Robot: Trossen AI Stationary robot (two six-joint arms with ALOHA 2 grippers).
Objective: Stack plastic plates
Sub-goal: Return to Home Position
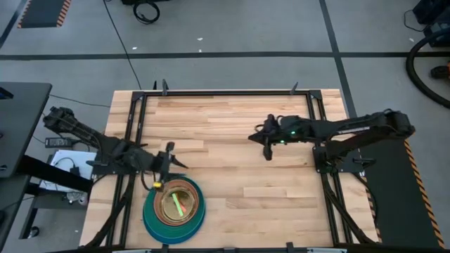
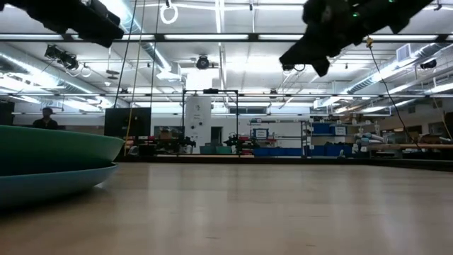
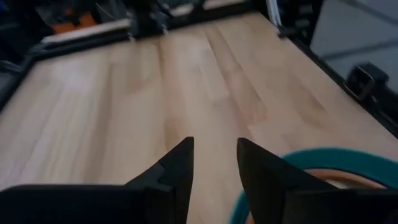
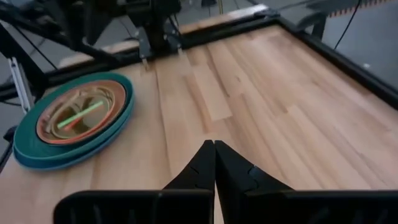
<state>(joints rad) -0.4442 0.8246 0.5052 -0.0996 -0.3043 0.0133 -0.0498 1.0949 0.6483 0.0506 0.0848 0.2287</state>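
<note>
Nearest, at the front-left corner of the table (image 1: pixel 239 197), the plates (image 1: pixel 174 208) sit nested in one stack. A blue one is at the bottom with teal on it, brown rings lie inside, and there is a green glint at the centre. How many small ones lie within cannot be told. Just behind the stack the left gripper (image 1: pixel 172 163) hovers above the wood, its fingers (image 3: pixel 177 168) parted with nothing between them. The teal rim shows beside them in its wrist view. Farther in and to the right, well apart from the stack, the right gripper (image 1: pixel 256 138) hangs over mid-table, its fingers pressed together and empty.

Open pale wood stretches from the centre to the right and far sides. A black frame (image 1: pixel 225 92) runs along the far edge and down both sides. Beyond it lies grey floor (image 1: pixel 232 35) crossed by dark lines. In the low view the room opens wide behind the table, with strip lights (image 2: pixel 219 37) overhead, shelves with blue bins (image 2: pixel 325 129), and a person (image 2: pixel 46 119) far off at the left.
</note>
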